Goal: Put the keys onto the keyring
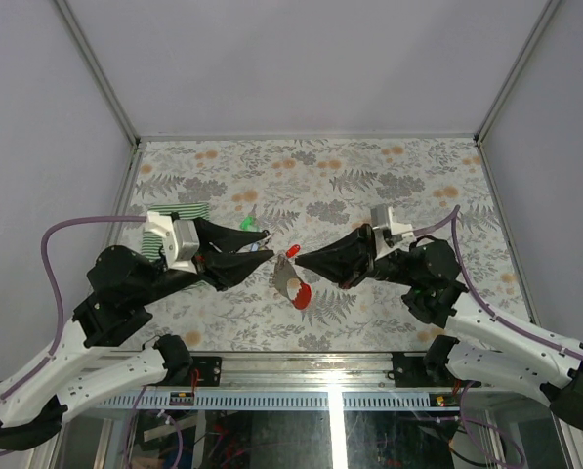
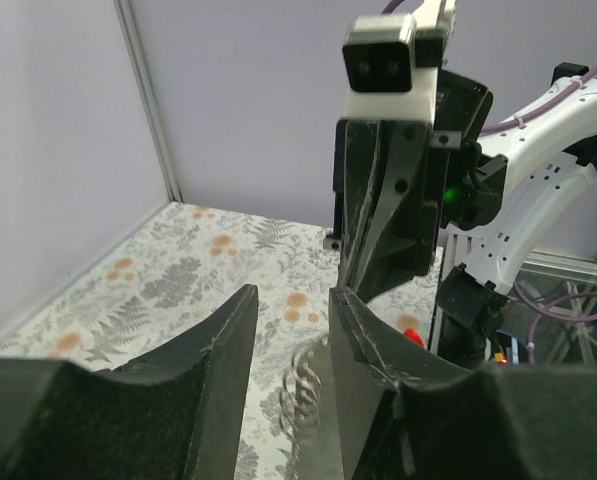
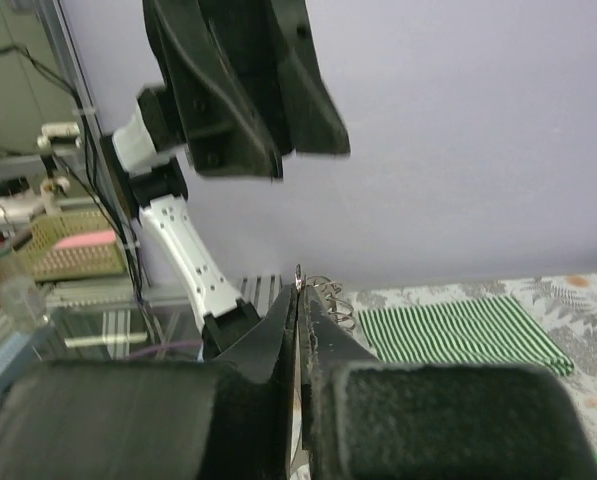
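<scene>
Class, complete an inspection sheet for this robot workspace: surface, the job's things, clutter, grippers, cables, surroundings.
Surface: table under a floral-patterned cover.
Job's things: keyring held up between the two grippers; red-tagged key just below it; green tag on the table beside the left arm.
Clutter: green-and-white striped cloth, partly under the left arm.
Grippers: left gripper open, the keyring's coils showing in the gap; right gripper shut on the keyring.
Cables: purple cables loop off both arms.
Surroundings: pale enclosure walls on three sides.
</scene>
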`<action>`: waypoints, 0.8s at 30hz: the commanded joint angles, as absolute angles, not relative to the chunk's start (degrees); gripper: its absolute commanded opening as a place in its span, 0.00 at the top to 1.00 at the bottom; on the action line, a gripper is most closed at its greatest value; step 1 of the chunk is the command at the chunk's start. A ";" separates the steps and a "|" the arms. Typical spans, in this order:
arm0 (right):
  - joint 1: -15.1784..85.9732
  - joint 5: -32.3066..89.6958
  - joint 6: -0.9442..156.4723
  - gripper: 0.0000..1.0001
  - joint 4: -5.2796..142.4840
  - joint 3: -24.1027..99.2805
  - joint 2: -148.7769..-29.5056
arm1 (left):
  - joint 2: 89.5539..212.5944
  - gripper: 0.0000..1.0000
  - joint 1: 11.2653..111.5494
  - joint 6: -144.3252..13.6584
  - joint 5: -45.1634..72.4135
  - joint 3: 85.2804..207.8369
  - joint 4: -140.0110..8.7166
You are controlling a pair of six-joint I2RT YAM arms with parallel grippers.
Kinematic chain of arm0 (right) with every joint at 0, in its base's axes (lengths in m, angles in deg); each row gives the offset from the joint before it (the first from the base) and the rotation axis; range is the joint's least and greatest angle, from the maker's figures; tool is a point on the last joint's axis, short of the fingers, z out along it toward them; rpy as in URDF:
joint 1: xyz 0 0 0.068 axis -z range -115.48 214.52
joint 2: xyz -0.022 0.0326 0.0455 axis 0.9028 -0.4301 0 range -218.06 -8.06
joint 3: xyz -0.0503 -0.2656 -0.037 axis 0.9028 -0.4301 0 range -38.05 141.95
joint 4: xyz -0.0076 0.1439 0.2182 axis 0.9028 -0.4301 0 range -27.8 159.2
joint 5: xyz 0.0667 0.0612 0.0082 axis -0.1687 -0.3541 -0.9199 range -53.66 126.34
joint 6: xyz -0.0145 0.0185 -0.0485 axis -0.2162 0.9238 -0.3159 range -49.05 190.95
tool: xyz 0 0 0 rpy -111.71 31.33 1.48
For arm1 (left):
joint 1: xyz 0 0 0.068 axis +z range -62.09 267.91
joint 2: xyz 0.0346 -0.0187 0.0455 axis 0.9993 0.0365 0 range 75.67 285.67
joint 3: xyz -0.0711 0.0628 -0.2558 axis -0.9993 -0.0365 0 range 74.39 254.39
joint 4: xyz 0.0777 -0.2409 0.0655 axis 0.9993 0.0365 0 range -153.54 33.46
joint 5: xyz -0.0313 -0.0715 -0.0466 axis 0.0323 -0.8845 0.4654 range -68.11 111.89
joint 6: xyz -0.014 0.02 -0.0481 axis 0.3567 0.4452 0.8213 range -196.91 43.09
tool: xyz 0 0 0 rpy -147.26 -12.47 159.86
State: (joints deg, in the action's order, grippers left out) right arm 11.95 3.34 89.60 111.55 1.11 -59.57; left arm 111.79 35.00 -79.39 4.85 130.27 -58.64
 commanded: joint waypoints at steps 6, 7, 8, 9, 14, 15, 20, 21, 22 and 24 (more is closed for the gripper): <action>11.51 12.25 98.78 1.00 132.44 -0.79 -59.77 | 109.66 0.66 34.67 -74.87 -0.44 124.33 -67.47; 11.48 12.40 98.97 1.00 133.58 -0.98 -59.96 | 109.53 0.66 34.73 -75.20 -1.96 123.79 -68.51; 11.52 12.40 99.06 1.00 134.45 -1.10 -60.27 | 109.46 0.66 34.70 -75.50 -3.36 123.41 -69.17; 11.51 12.28 99.12 1.00 135.29 -1.25 -60.38 | 109.61 0.66 34.67 -75.71 -3.54 123.21 -69.76; 11.52 12.36 99.62 1.00 138.47 -1.68 -60.75 | 111.16 0.68 34.67 -76.05 -3.09 123.37 -70.06; 11.50 12.53 99.60 1.00 138.69 -1.66 -60.71 | 111.50 0.68 34.66 -76.16 -3.01 123.36 -70.17; 11.52 14.22 99.24 1.00 138.89 -1.28 -60.62 | 112.03 0.68 34.66 -75.56 1.69 122.40 -72.49; 11.46 14.60 98.88 1.00 138.23 -1.00 -60.63 | 111.91 0.66 34.69 -75.18 3.75 122.13 -73.11; 11.51 15.26 98.26 1.00 137.17 -0.70 -60.53 | 111.96 0.65 34.66 -74.63 6.20 122.08 -73.46; 11.49 17.65 95.90 1.00 133.41 0.11 -59.88 | 112.12 0.62 34.73 -73.60 10.81 122.25 -73.83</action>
State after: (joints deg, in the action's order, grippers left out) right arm 11.93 12.52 98.89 132.99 -2.32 -60.81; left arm 112.07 35.00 -75.46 1.92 122.53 -68.06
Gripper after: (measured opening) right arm 0.010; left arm 0.359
